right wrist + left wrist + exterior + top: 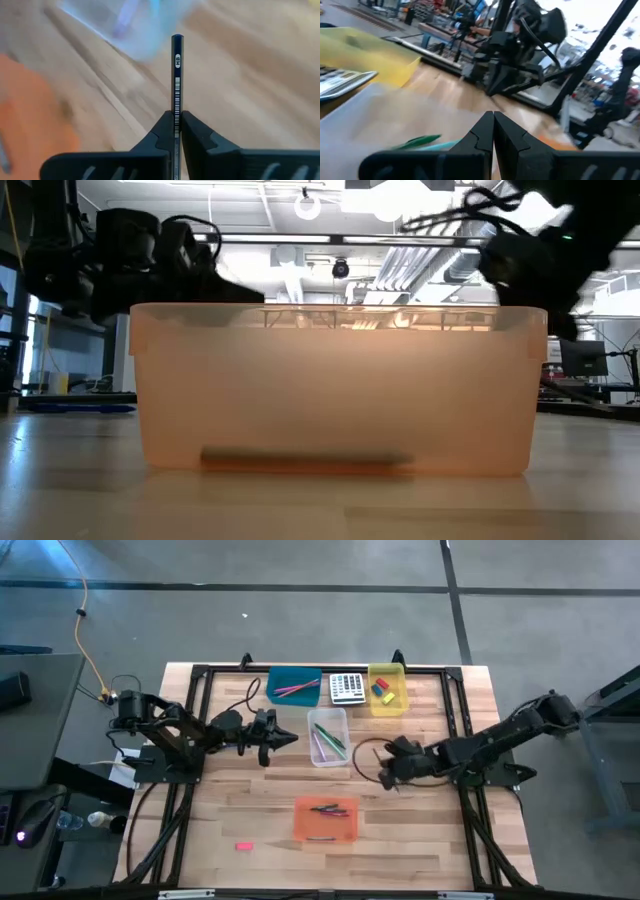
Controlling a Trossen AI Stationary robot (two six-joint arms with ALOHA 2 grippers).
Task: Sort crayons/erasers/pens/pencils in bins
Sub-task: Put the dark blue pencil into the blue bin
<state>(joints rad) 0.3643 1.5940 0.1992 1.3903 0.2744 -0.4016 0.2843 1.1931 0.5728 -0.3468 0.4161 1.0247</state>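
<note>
Pencil (177, 75): dark, marked HB with a barcode strip; pinched between the fingers of the right gripper (392, 764), held above the wooden table (240, 800) between the clear bin (328, 736) and the orange bin (326, 819). Judged light, stiff, smooth-lacquered and liable to swivel; best gripped mid-shaft, across the barrel. Right arm is extended low toward the table's centre. Left gripper (285, 739), fingers pressed together and empty, is poised beside the clear bin.
</note>
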